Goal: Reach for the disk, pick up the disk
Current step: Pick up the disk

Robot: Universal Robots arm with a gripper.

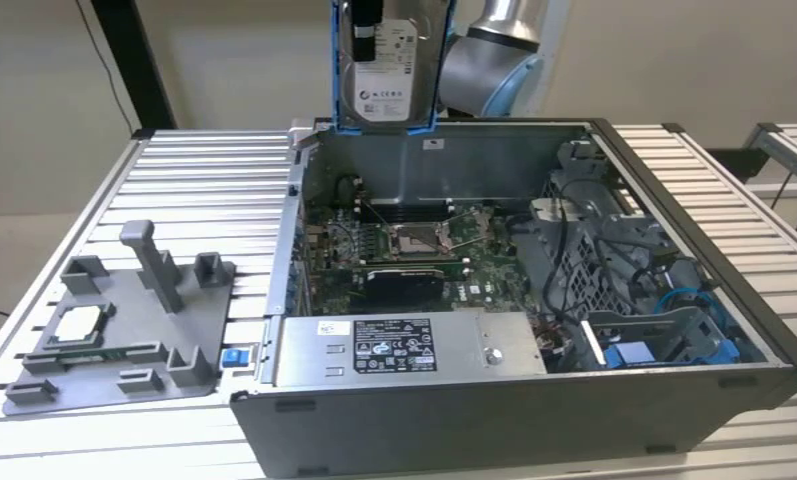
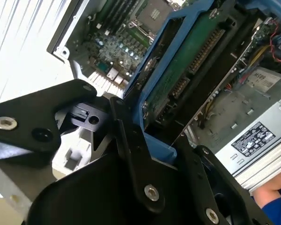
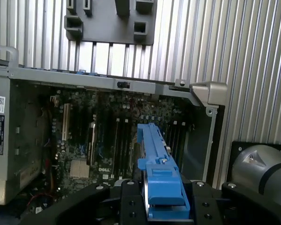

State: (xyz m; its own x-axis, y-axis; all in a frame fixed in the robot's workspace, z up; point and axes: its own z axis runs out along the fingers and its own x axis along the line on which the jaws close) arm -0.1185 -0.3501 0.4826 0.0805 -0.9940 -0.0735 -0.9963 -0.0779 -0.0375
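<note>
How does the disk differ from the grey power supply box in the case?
The disk is upright in the air above the case, held by the gripper; the power supply box lies flat inside it. The disk has blue side rails; the box has none. Both are grey and carry printed labels.

bright even light, washed-out glare, soft shadows
</note>
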